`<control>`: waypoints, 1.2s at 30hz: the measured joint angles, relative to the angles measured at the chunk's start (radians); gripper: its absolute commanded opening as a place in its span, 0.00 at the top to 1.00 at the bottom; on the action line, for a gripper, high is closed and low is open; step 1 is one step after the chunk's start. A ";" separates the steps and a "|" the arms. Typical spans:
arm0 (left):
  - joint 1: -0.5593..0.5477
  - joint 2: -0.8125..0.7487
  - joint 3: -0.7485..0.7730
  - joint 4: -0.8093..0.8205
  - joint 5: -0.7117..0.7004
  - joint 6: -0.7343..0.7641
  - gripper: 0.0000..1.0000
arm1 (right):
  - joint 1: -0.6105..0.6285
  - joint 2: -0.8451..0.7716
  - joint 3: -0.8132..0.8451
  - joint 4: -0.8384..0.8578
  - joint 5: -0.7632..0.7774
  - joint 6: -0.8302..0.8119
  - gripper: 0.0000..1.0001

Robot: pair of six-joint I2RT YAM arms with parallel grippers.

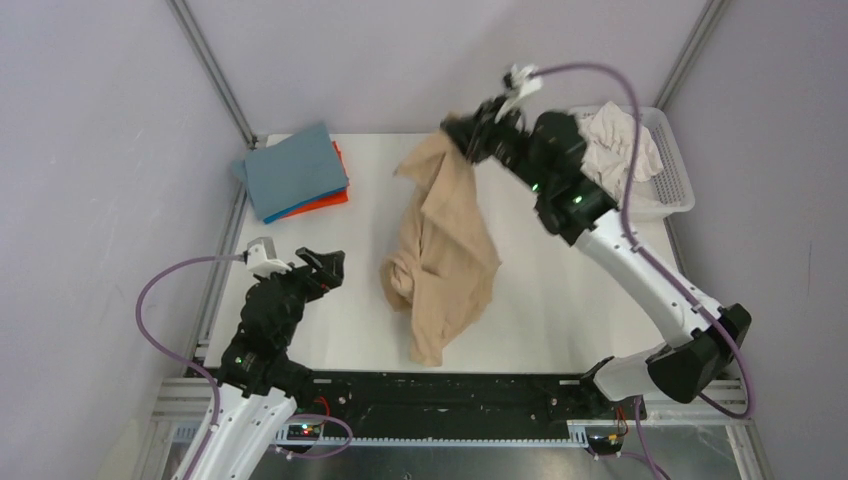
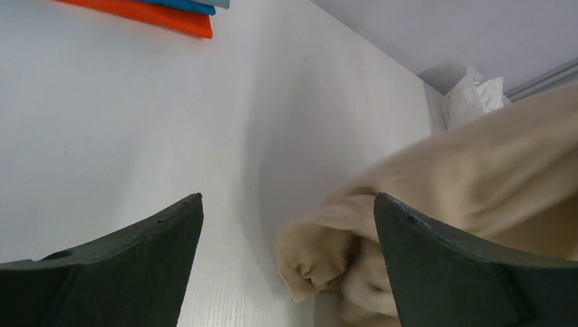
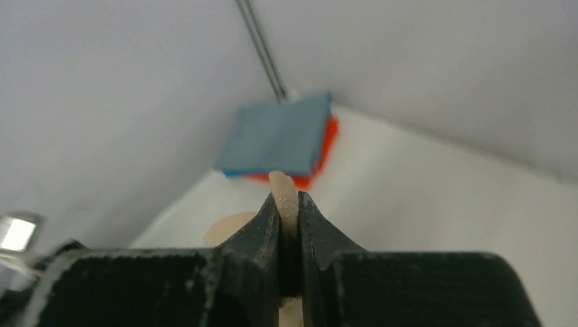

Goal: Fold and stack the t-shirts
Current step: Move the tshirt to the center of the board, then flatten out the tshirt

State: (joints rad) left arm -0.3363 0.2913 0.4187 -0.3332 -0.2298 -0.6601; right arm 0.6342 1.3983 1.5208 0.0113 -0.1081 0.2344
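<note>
The tan-beige t-shirt (image 1: 445, 245) hangs crumpled from my right gripper (image 1: 455, 130), which is shut on its top edge high over the table's back; its lower part trails on the table. A strip of it (image 3: 284, 194) shows between the shut jaws. My left gripper (image 1: 325, 265) is open and empty, low at the near left, facing the shirt's bunched lower end (image 2: 327, 259). A folded stack sits at the back left: a grey-blue shirt (image 1: 295, 170) on top, bright blue and orange (image 1: 325, 203) beneath. It also shows in the right wrist view (image 3: 276, 136).
A white slotted basket (image 1: 670, 180) at the back right holds a crumpled white shirt (image 1: 620, 140). Grey walls and metal posts enclose the white table (image 1: 560, 290). The black rail runs along the near edge.
</note>
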 measured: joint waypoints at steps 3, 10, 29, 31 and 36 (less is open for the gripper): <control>0.000 0.005 -0.006 -0.018 0.003 -0.026 0.02 | 0.032 -0.019 -0.225 0.006 0.127 0.022 0.98; -0.002 0.175 -0.019 -0.034 0.097 -0.056 0.02 | -0.055 0.091 -0.524 -0.067 0.326 0.201 0.96; -0.632 0.594 -0.028 -0.017 0.076 -0.163 0.02 | -0.140 -0.331 -0.710 -0.264 0.388 0.255 0.08; -0.665 0.648 -0.027 -0.012 0.054 -0.182 0.01 | -0.126 -0.371 -0.739 -0.253 0.327 0.200 0.08; -0.724 0.778 0.018 0.026 0.014 -0.211 0.22 | -0.051 -0.321 -0.767 -0.207 0.220 0.069 0.08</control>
State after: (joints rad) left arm -1.0603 1.0691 0.4362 -0.3077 -0.2161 -0.8711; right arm 0.5831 1.0771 0.7536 -0.1959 0.1123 0.3031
